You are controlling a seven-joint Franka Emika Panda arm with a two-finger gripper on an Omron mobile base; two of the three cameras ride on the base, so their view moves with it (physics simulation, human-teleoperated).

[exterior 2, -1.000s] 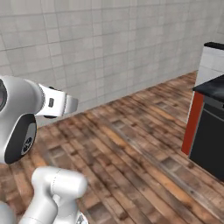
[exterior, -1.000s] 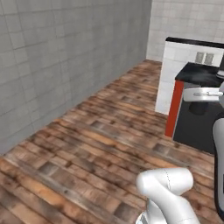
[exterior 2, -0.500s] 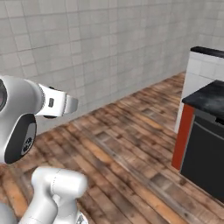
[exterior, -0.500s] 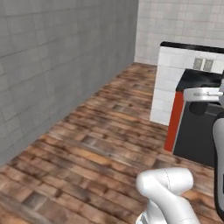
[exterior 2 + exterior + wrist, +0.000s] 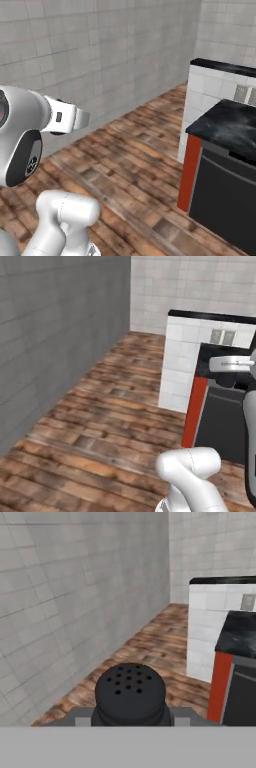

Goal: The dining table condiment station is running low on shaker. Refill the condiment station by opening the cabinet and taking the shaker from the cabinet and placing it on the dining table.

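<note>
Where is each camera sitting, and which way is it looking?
Left base view: behind the arm on its left, looking forward over the wood floor toward the black counter.
Right base view: behind the arm on its right, facing the grey wall and that counter.
Hand view: on the hand, looking over the shaker between the jaws.
All three share floor, wall and counter.

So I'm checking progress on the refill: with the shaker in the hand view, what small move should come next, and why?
Probably keep driving, carrying the shaker steady: its black perforated top sits at the fingers, and ahead lie wood floor, grey tiled wall and a black-topped counter, with no stools in sight.
</note>
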